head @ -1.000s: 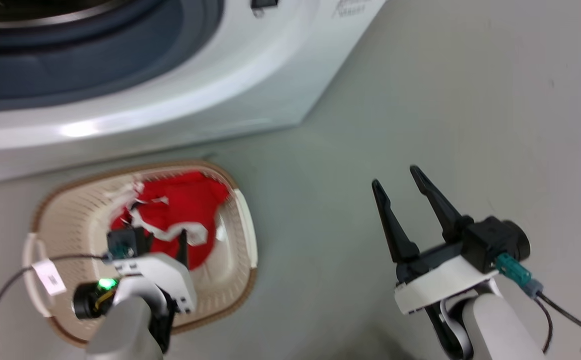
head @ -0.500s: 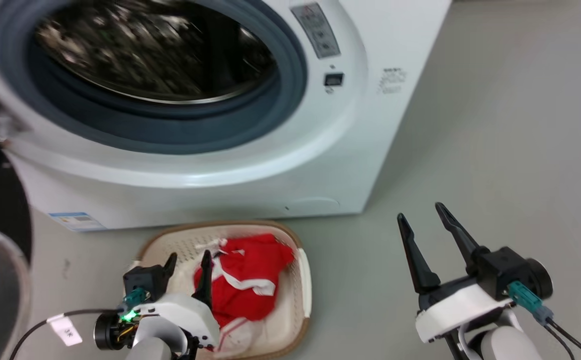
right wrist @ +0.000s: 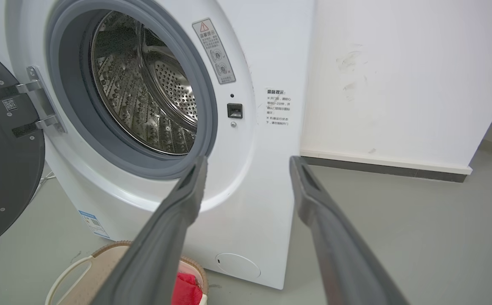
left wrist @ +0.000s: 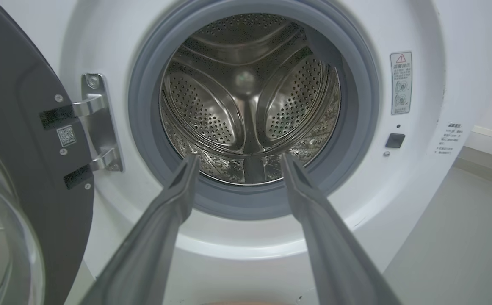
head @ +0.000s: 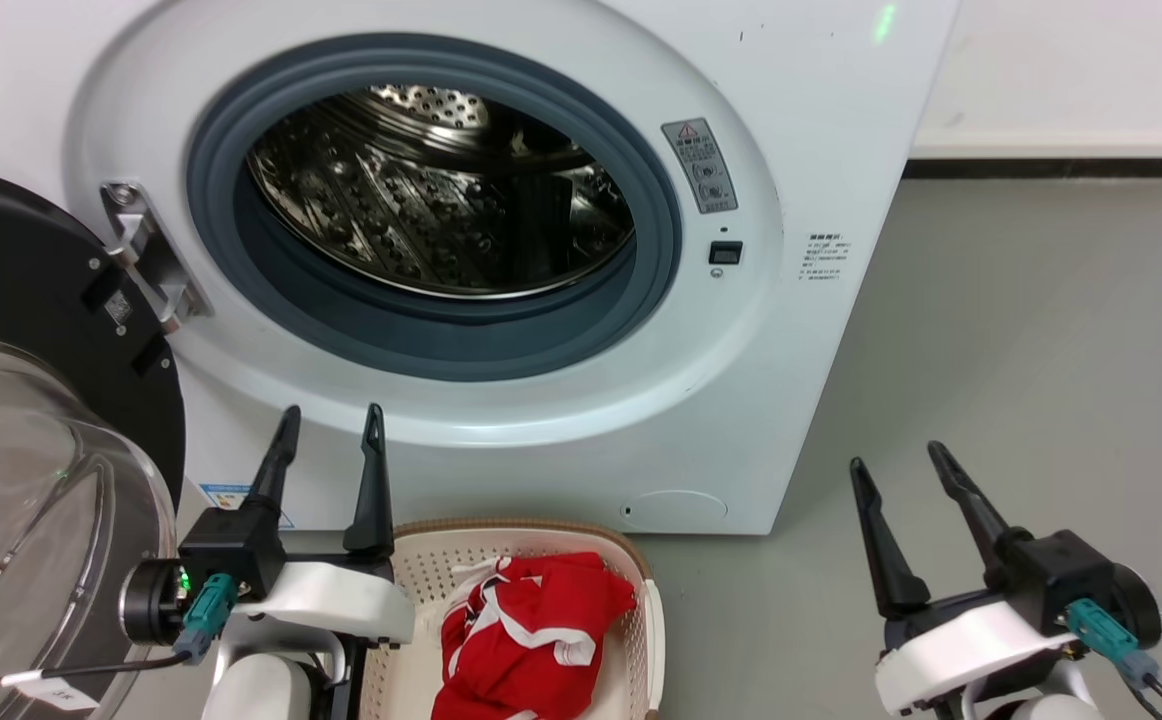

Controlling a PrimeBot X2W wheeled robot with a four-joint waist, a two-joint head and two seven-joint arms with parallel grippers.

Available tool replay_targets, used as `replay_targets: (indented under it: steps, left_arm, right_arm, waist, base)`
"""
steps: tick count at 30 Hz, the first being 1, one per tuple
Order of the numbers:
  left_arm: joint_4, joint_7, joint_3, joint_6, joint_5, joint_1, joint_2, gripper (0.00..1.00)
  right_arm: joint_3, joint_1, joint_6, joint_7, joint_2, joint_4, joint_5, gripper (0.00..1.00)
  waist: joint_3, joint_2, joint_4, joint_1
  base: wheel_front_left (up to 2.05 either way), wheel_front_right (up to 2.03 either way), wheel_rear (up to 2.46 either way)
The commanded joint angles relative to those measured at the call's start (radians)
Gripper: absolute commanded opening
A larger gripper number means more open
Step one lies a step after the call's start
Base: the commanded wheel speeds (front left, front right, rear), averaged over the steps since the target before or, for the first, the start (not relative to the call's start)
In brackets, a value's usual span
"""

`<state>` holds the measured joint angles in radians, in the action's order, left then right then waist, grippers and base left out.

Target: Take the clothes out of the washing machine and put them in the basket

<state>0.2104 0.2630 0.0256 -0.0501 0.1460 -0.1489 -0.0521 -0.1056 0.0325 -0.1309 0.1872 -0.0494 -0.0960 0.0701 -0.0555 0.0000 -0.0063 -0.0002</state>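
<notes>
The white washing machine (head: 561,420) stands with its door (head: 31,330) swung open to the left, and its steel drum (head: 441,190) shows no clothes inside. Red clothes (head: 531,630) with white stripes lie in the cream basket (head: 421,570) on the floor in front of the machine. My left gripper (head: 333,420) is open and empty, raised above the basket's left rim with its fingers pointing at the machine's front. In its wrist view that gripper (left wrist: 237,159) faces the drum (left wrist: 246,97). My right gripper (head: 896,460) is open and empty over the floor to the right.
The open glass door (left wrist: 17,178) juts out at the left beside my left arm. Grey floor (head: 1041,330) stretches to the right of the machine, ending at a white wall with a dark skirting (right wrist: 381,167). The basket (right wrist: 81,271) sits against the machine's base.
The head camera has tilted up, bringing the whole door opening into view. My left gripper rose out of the basket, leaving the red clothes lying there. The right gripper stayed open.
</notes>
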Motion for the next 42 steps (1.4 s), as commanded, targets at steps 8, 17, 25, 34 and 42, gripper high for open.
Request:
replay_targets:
  steps: [8,17,25,34,42]
  left_arm:
    - [-0.126,0.002,0.001,-0.001,-0.061,0.079,-0.013,1.00]
    - [-0.128,0.002,0.002,0.013,-0.048,0.161,-0.011,1.00]
    - [-0.104,0.002,0.011,0.017,-0.039,0.167,-0.009,1.00]
    - [-0.098,0.002,0.016,0.021,-0.039,0.168,-0.010,1.00]
    - [-0.064,-0.040,-0.009,0.011,0.076,0.143,-0.006,0.00]
  right_arm:
    - [0.047,-0.053,0.000,-0.015,-0.002,0.029,-0.020,1.00]
    - [0.037,-0.076,0.000,-0.020,-0.002,0.039,-0.010,1.00]
    - [0.028,-0.078,0.000,-0.023,-0.002,0.035,-0.002,1.00]
    - [0.030,-0.088,0.000,-0.028,-0.002,0.040,-0.006,1.00]
    - [0.031,-0.080,0.000,-0.038,-0.006,0.024,0.126,0.00]
  waist:
    - [0.061,0.0000,-0.008,0.0002]
    - [0.078,0.0000,-0.016,0.0002]
    - [0.086,0.0000,-0.014,0.0002]
    - [0.088,0.0000,-0.011,0.0002]
    - [0.086,0.0000,-0.010,0.0002]
  base:
    - [0.00,0.00,0.00]
    - [0.00,0.00,0.00]
    - [0.00,0.00,0.00]
    - [0.00,0.00,0.00]
    - [0.00,0.00,0.00]
